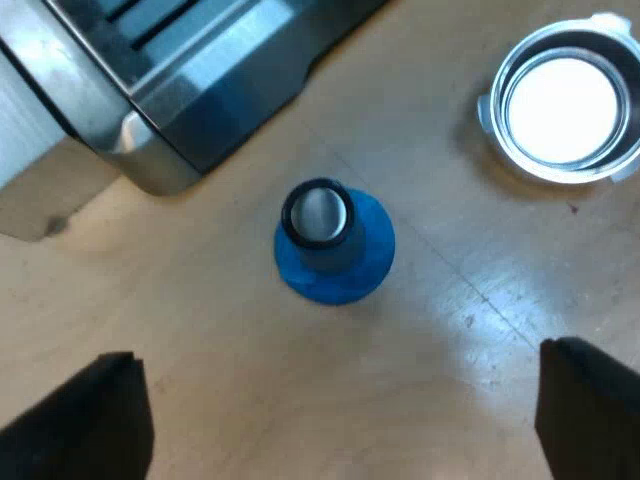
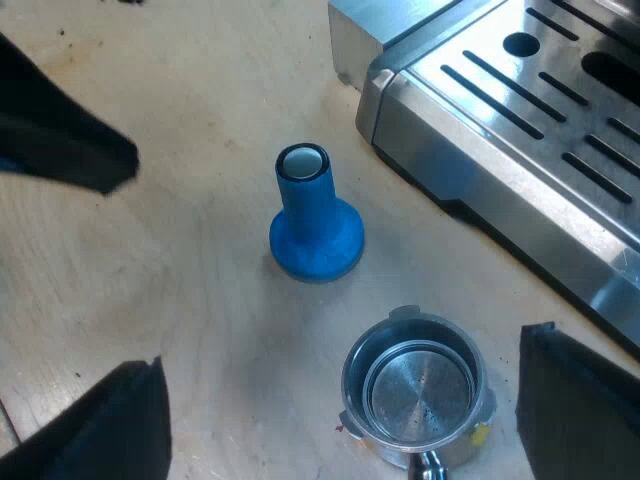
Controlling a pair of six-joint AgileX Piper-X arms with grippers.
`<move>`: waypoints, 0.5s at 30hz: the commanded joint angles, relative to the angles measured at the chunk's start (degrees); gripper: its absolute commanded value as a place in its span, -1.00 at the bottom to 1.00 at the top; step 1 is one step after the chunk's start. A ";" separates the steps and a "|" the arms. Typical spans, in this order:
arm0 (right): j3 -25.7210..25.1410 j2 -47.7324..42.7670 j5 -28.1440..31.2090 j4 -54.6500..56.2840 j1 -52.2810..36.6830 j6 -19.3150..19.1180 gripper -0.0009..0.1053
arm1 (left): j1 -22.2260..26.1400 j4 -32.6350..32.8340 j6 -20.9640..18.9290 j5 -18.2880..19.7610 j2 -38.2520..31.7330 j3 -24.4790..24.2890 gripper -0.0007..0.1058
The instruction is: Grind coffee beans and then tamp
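With left tool (image 1: 335,420) and right tool (image 2: 335,410) held wide, the metal holder (image 2: 415,395) is seen unfilled near the blue tamper (image 2: 315,225); grinding, tamping judged undone.

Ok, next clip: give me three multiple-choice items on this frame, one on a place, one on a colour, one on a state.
1. Where does the tamper stand?
A. on the wooden table, apart from the holder
B. in the holder's basket
C. inside a mug

2. The tamper's colour?
A. black
B. red
C. blue

3. The holder's basket is:
A. full of grounds
B. empty
C. covered by a lid

Answers: 1 A, it stands upright on bare wood, clear of the holder. 2 C, its body is blue. 3 B, its shiny metal floor shows.
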 commanded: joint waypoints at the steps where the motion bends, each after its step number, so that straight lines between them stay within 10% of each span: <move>1: -0.11 -0.19 0.03 -0.82 0.10 -0.43 0.38 | -0.16 -1.23 -0.59 0.34 4.89 0.00 0.56; 15: -0.11 -0.19 0.03 -0.82 0.10 -0.38 0.38 | 0.22 -7.54 -0.09 3.66 14.34 0.00 0.56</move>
